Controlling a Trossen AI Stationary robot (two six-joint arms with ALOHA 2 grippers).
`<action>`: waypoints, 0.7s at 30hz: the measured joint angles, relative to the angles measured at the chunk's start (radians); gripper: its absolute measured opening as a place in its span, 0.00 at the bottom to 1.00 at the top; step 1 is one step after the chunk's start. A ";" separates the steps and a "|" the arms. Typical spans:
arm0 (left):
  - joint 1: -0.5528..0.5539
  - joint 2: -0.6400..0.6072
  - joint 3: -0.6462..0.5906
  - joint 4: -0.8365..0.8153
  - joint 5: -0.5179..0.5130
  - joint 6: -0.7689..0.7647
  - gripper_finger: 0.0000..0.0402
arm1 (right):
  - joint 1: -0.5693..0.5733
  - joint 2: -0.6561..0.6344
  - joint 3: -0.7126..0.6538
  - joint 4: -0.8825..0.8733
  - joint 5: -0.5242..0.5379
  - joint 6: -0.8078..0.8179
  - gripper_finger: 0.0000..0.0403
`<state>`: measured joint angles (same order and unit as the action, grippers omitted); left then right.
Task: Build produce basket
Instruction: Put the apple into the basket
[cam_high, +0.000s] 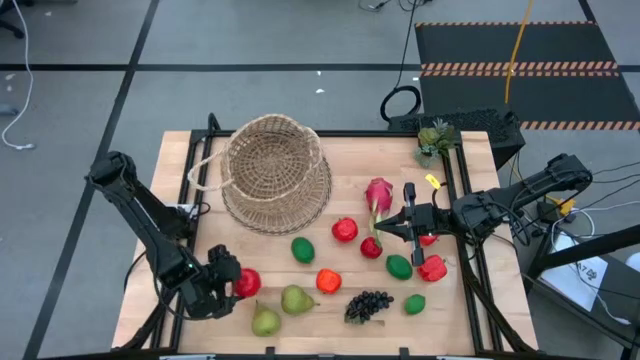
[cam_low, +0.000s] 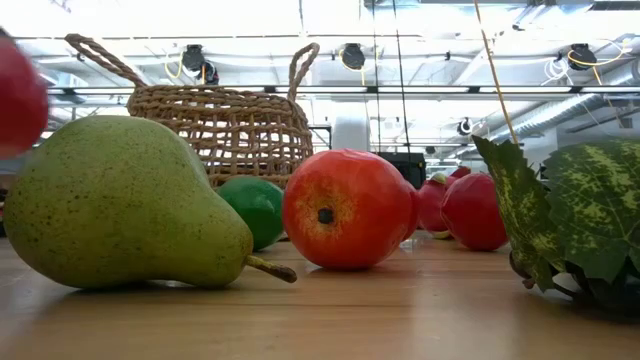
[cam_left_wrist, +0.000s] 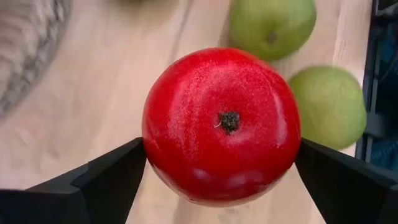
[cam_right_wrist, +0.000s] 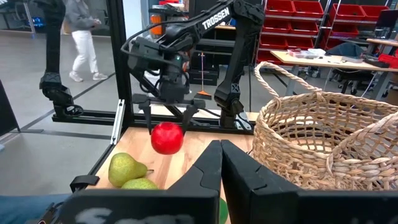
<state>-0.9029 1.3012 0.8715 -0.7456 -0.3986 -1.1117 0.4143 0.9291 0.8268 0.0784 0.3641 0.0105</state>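
Observation:
The woven basket (cam_high: 275, 172) stands on the table toward its far side, its opening up. Toy produce lies spread over the near half: two pears (cam_high: 297, 299), a grape bunch (cam_high: 368, 305), limes (cam_high: 302, 249), red fruits (cam_high: 344, 229) and a pink dragon fruit (cam_high: 378, 193). My left gripper (cam_high: 235, 283) is at the near left, open around a red apple (cam_left_wrist: 221, 124). My right gripper (cam_high: 380, 230) hangs shut and level above the fruits at centre right, holding nothing. My left gripper has the red apple between its two fingers, one on each opposite side (cam_left_wrist: 149, 146). The fingers slant down from the table's near left. The apple's dark stem pit (cam_left_wrist: 229, 121) faces back toward the wrist. The apple (cam_right_wrist: 167, 137) hangs clear of the table.
A small green potted plant (cam_high: 436, 137) sits at the far right corner. The two pears (cam_right_wrist: 127, 169) lie just below and beside the lifted apple. Bare wood lies between the basket and the near fruits. A person walks in the room beyond.

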 joint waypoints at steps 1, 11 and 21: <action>0.002 -0.012 0.000 0.001 -0.019 0.013 0.99 | 0.000 0.000 0.000 0.000 0.000 0.000 0.00; 0.007 -0.109 0.000 0.114 -0.242 0.202 0.99 | 0.000 0.017 0.000 0.018 0.000 0.000 0.00; 0.007 -0.157 0.001 0.400 -0.438 0.566 0.99 | 0.000 0.041 0.000 0.063 0.001 -0.026 0.00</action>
<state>-0.8959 1.1441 0.8722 -0.3452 -0.8366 -0.5459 0.4141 0.9704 0.8265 0.1413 0.3653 -0.0159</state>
